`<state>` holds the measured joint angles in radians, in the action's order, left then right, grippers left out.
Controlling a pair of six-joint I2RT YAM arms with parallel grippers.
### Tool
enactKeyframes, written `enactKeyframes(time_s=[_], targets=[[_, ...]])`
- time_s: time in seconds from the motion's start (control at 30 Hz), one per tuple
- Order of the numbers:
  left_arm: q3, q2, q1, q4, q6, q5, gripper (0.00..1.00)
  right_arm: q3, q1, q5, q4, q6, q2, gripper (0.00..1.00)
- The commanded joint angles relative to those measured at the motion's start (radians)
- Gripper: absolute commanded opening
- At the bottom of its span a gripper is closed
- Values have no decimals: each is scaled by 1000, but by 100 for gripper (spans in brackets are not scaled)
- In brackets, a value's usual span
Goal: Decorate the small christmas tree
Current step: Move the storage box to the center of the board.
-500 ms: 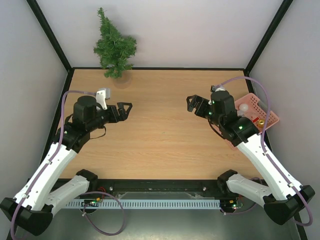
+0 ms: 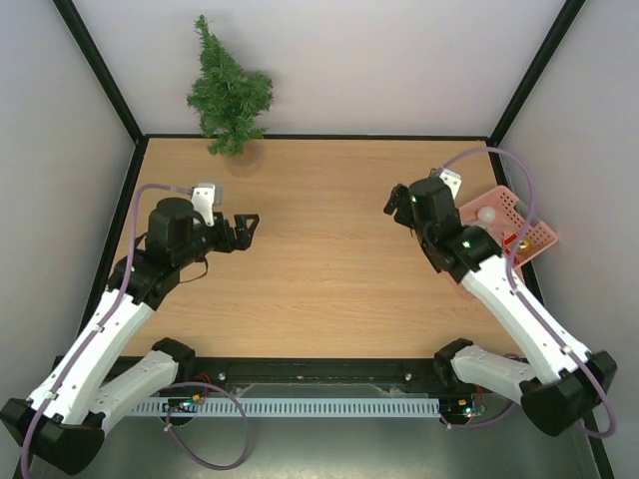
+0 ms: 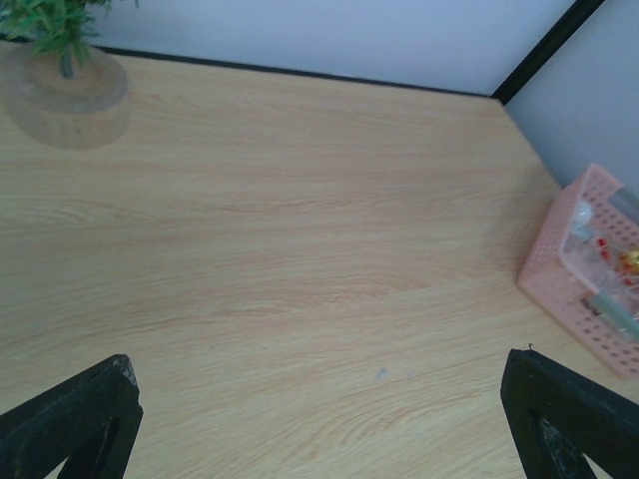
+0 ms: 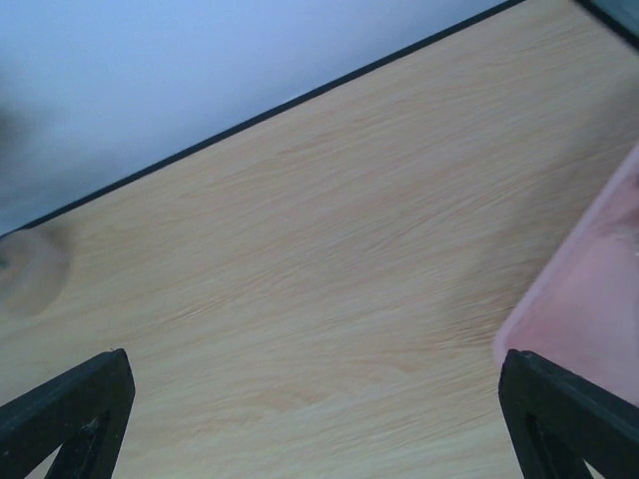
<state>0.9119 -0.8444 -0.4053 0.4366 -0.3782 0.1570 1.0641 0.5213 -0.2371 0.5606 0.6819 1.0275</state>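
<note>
Both gape empty; left claw (image 2: 247, 229), nearer than right claw (image 2: 394, 204), has the upright small christmas tree (image 2: 230, 95) at twelve o'clock.

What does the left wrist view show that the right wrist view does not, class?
Only the left wrist view: the small christmas tree's lowest branches above its round base, and ornaments inside the pink basket. Only the right wrist view: nothing extra; the basket is just a blurred pink edge. Both: the wooden table, the pale wall, and an open left end effector or right end effector.
</note>
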Motion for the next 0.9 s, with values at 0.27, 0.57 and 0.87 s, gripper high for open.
enactKeyframes(time_s=[0.27, 0.57, 0.87], targets=[[-144, 54, -7, -75, 104, -103, 100, 25, -304, -113, -54, 67, 298, 67], [-158, 64, -32, -76, 105, -116, 100, 16, -491, 45, -123, 123, 464, 52], [-164, 88, -36, -80, 109, -118, 100, -37, -560, 154, -231, 72, 571, 45]])
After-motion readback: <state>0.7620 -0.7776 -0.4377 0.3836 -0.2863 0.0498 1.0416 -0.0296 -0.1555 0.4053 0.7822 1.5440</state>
